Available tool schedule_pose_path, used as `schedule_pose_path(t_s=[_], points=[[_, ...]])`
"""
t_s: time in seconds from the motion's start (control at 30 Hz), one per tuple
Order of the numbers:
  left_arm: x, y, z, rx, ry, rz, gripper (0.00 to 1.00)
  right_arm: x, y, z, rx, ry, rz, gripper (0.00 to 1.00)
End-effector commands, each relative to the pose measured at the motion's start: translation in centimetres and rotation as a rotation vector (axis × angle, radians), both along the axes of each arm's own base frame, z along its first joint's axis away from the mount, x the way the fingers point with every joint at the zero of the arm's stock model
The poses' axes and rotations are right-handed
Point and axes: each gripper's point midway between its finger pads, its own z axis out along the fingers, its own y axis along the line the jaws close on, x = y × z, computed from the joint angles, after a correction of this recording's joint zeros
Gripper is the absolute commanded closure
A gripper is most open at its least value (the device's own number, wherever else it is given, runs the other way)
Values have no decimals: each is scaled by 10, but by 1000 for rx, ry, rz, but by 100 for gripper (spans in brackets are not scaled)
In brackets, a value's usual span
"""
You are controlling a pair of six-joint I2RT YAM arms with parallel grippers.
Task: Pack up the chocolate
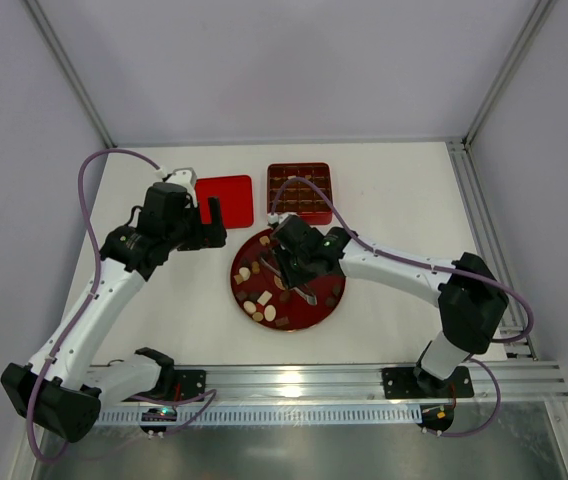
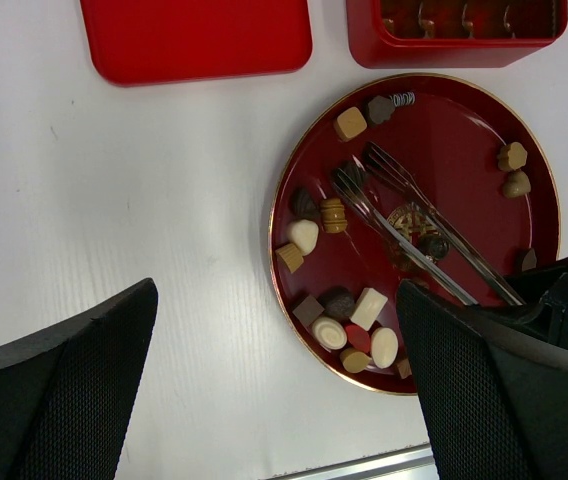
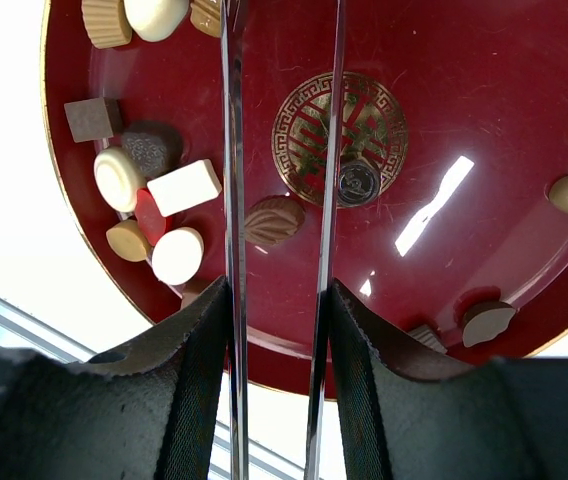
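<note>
Right claw (image 3: 278,335) pinching metal tongs (image 3: 231,180) over round red plate (image 2: 469,125) on counter (image 2: 154,210), chocolate (image 2: 369,308) pieces scattered on the plate, left claw (image 2: 276,330) spread, hovering beside plate.

Tally on the table: two arms, three red pieces, one tool, a plateful of sweets.
Two arms were in view, left arm (image 1: 104,290) and right arm (image 1: 394,268); one round red plate (image 2: 464,150) at centre; one flat red lid (image 2: 196,38) and one red box (image 2: 454,52) along the top; one pair of tongs (image 3: 232,150); one gold emblem (image 3: 299,130); roughly twenty chocolates (image 2: 368,308), some hidden, so the count was not exact.
</note>
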Motion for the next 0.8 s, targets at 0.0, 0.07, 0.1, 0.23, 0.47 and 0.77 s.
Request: schedule_pose_path(t_s=[0.0,0.07,0.1,0.23,0.47,0.77], points=[[4,1,21,-8,-63,1,0,9,16,18,58,-44,9,56],[4,0,20,-8,-60,0,0,8,16,17,55,-40,7,55],[4,1,20,-6,-59,3,0,9,15,18,55,-43,4,56],[4,1,19,-7,-58,2,0,9,15,21,59,-46,2,59],[4,1,20,-9,-61,2,0,9,14,27,63,-53,4,65],[4,0,22,-12,-65,1,0,16,5,52,79,-108,-26,65]])
